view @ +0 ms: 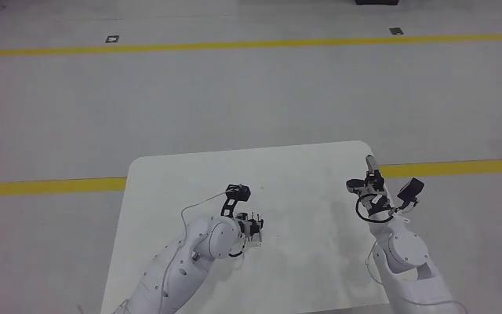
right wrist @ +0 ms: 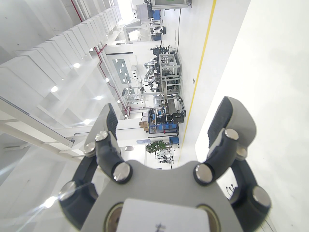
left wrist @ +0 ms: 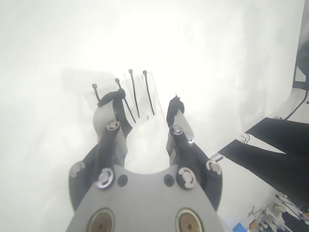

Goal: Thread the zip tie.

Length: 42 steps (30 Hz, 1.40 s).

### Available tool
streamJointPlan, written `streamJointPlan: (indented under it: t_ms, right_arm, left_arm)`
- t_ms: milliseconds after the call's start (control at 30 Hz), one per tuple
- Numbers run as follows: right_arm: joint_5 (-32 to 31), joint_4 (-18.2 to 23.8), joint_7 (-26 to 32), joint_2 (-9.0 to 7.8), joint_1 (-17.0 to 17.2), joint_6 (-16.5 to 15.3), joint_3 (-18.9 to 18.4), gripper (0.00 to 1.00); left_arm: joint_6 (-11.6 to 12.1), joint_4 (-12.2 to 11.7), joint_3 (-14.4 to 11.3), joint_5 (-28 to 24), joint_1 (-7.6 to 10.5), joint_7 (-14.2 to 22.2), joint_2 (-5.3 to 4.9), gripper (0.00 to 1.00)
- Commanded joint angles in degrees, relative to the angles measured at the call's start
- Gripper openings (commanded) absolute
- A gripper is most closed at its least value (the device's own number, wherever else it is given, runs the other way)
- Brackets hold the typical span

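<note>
Four zip ties [left wrist: 134,92] lie just ahead of my left gripper [left wrist: 147,97], jaws spread, right gripper [right wrist: 167,106] likewise spread and empty; they look light, springy and slick, so I'd pinch one mid-strap.

L arm [view: 184,263] is bent across the front of the body, wrist tipped down. L gripper [left wrist: 147,100] points downward, fingers apart, its fingertips [left wrist: 115,96] wrapped in black. R arm [view: 404,251] sits well apart, out on the right side, wrist turned up & outward. R gripper [right wrist: 167,106] aims away from the body, fingers spread wide, black ribbed pads [right wrist: 217,119] facing each other.
</note>
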<state>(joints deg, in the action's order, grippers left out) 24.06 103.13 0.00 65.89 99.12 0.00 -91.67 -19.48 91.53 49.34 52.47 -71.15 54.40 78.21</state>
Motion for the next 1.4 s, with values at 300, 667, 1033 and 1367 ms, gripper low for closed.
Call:
streamJointPlan:
  t_ms: [300,667,1033,1367]
  right_arm:
    - [0.0,0.0,0.0,0.00,0.0,0.0,0.0,1.00]
    - [0.0,0.0,0.0,0.00,0.0,0.0,0.0,1.00]
    - [0.0,0.0,0.0,0.00,0.0,0.0,0.0,1.00]
    - [0.0,0.0,0.0,0.00,0.0,0.0,0.0,1.00]
  left_arm:
    - [0.0,-2.2,1.2,5.0,-0.52,1.4,2.82,0.20]
    - [0.0,-2.9,3.0,11.0,-2.12,3.0,4.98,0.07]
    - [0.0,-3.4,3.9,13.1,-2.74,4.4,6.92,0.14]
    - [0.0,-4.7,4.7,15.8,-3.01,4.6,8.22,0.14]
